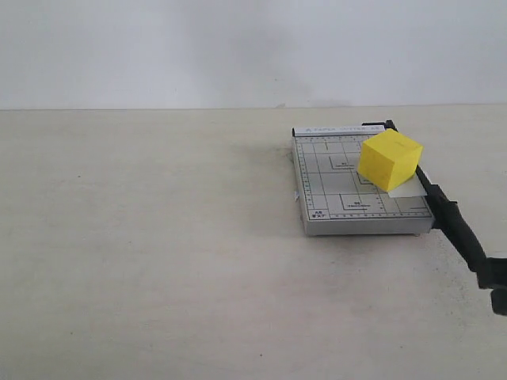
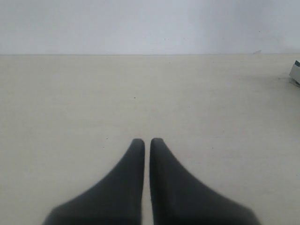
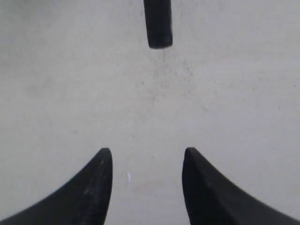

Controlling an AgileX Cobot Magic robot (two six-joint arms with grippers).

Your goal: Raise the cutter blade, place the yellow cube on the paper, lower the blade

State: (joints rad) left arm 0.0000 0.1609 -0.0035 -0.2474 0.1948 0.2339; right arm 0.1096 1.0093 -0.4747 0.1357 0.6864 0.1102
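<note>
The yellow cube [image 1: 388,160] rests on the paper [image 1: 406,188], a white corner of which shows under it on the grey trimmer board [image 1: 333,202]. The cutter blade [image 1: 444,207] runs along the board's right edge, its thick black handle reaching out past the front corner. In the right wrist view the handle end [image 3: 158,26] lies ahead of my right gripper [image 3: 147,154], which is open, empty and apart from it. A dark part of that gripper [image 1: 497,289] shows at the exterior view's right edge. My left gripper [image 2: 147,140] is shut on nothing over bare table.
The beige table [image 1: 142,253] stretches to the left of the board and meets a white wall behind. A corner of the board [image 2: 295,72] shows at the edge of the left wrist view.
</note>
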